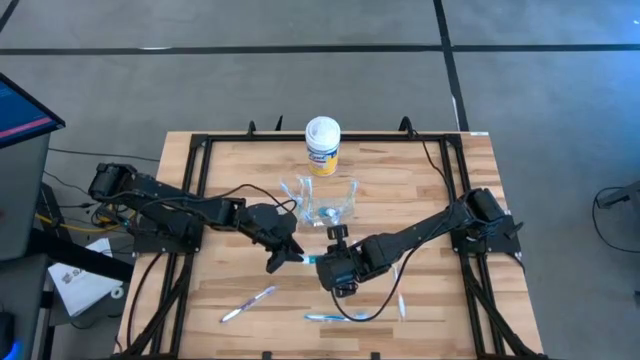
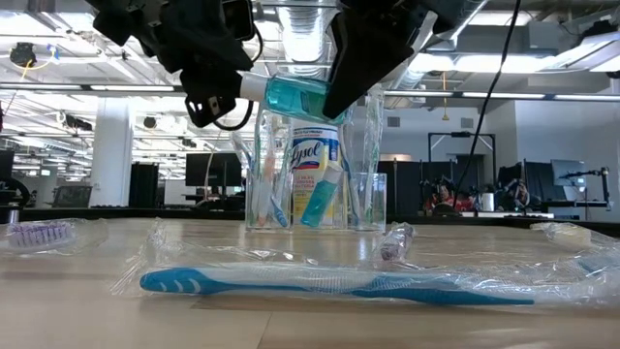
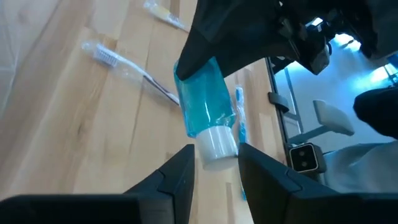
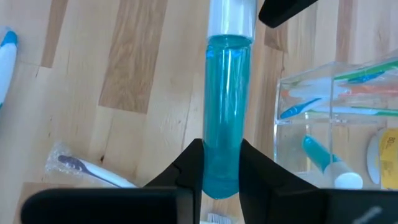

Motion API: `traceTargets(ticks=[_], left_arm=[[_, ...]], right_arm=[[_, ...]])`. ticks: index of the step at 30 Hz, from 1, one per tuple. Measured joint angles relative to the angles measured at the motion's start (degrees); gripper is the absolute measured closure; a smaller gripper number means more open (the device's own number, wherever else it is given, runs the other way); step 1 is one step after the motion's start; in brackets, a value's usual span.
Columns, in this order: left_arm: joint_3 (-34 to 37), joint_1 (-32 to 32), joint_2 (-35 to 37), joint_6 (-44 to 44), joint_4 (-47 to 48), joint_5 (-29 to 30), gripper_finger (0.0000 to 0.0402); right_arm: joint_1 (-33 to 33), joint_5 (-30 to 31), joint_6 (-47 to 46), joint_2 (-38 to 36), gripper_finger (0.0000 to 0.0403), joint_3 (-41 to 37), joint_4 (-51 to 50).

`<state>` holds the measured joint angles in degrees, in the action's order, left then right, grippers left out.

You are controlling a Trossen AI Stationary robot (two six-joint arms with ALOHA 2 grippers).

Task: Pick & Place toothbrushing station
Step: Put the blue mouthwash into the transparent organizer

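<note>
Right gripper (image 4: 221, 163) is clamped on the base of a teal tube (image 4: 226, 106), held up off the desk mid-table. Left gripper (image 3: 214, 163) has its fingers around the white cap end; can't tell if they're actually squeezing. Behind, toward the far edge, the clear cup (image 1: 322, 203) holds a few toothbrushes and another teal tube. Yellow canister (image 1: 322, 146) sits just beyond it.

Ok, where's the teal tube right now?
The teal tube is off the table, held between both grippers near the table's middle: the right gripper clamps its body, the left gripper is at its white cap, just before the clear cup.
</note>
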<state>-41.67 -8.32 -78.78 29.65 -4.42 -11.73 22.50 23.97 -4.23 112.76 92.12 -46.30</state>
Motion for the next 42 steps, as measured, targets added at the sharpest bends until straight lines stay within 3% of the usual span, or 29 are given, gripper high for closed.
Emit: traceTargets(ticks=[9,17,23,29,35,42], left_arm=[[0.13,0.01,2.51,-5.05,-1.13,2.63,0.0286],[2.10,-0.97,12.01,-11.87,-1.89,12.91,0.0285],[4.37,-3.67,15.59,-17.36,-4.73,20.47,0.0286],[7.28,-5.47,15.38,-24.95,-12.98,22.40,0.0284],[7.85,-6.31,13.91,-30.62,-21.14,22.41,0.0285],[7.90,-6.64,13.11,-35.07,-25.32,22.45,0.0284]], right_arm=[[0.71,-0.14,-2.89,-1.10,0.0344,0.00,-3.05],[1.85,1.32,-3.87,-3.04,0.0344,-0.01,-3.39],[1.09,3.42,-3.38,-9.56,0.0344,-1.71,-2.14],[-0.11,2.59,1.24,-15.93,0.0344,-7.00,11.56],[-1.35,0.00,3.16,-22.14,0.0344,-17.46,24.98],[-1.22,-2.26,5.50,-26.23,0.0344,-25.33,38.16]])
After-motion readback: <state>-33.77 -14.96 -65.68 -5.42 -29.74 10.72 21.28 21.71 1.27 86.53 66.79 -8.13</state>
